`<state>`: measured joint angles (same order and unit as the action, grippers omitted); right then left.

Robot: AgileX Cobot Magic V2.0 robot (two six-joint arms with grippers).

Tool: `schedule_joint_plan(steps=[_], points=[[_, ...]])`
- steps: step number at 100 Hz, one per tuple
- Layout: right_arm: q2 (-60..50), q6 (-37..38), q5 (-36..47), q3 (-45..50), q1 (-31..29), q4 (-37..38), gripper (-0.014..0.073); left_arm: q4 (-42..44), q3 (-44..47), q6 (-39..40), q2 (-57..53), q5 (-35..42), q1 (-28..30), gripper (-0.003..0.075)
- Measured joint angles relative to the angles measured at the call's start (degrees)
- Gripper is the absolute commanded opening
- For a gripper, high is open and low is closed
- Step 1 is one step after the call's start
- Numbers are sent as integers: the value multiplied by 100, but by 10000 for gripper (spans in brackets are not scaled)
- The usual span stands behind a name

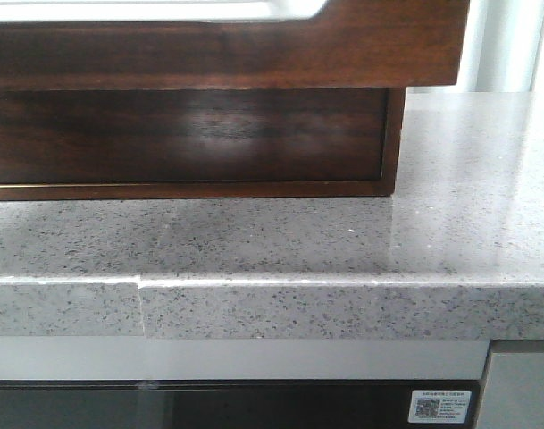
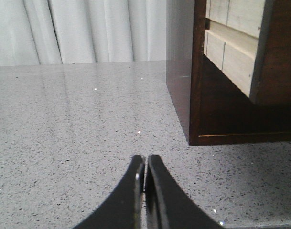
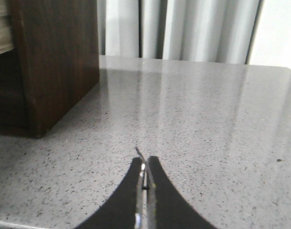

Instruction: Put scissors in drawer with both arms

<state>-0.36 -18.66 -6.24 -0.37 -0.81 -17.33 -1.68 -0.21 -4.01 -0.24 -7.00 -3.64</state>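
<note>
The drawer (image 1: 227, 45) juts out of the dark wooden cabinet (image 1: 191, 143), which stands on the speckled grey tabletop (image 1: 280, 241). Beside the cabinet, both arms hover low over bare stone, the left gripper (image 2: 145, 168) and right gripper (image 3: 144, 171) each with fingers pressed together. The scissors show in the right gripper.

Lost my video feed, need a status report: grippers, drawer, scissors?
Left gripper shut, empty. Right gripper shut, holding the scissors. Drawer pulled out, overhanging the counter. Scissors in the right gripper.
</note>
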Motion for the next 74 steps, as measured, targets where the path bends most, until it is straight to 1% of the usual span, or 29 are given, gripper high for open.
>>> schedule_joint_plan(steps=[6, 11, 16, 23, 40, 74], points=[[-12, 462, 159, 90, 0, 391, -69, 0, 0, 0, 0, 10, 0, -20], [-12, 972, 329, 90, 0, 923, -69, 0, 0, 0, 0, 10, 0, -20], [-21, 1248, 418, 90, 0, 1266, -69, 0, 0, 0, 0, 10, 0, -20], [-21, 1445, 483, 90, 0, 1503, -69, 0, 0, 0, 0, 10, 0, -20], [-21, 1557, 522, 90, 0, 1658, -69, 0, 0, 0, 0, 10, 0, -20], [-21, 1579, 534, 90, 0, 1667, -69, 0, 0, 0, 0, 10, 0, -20]])
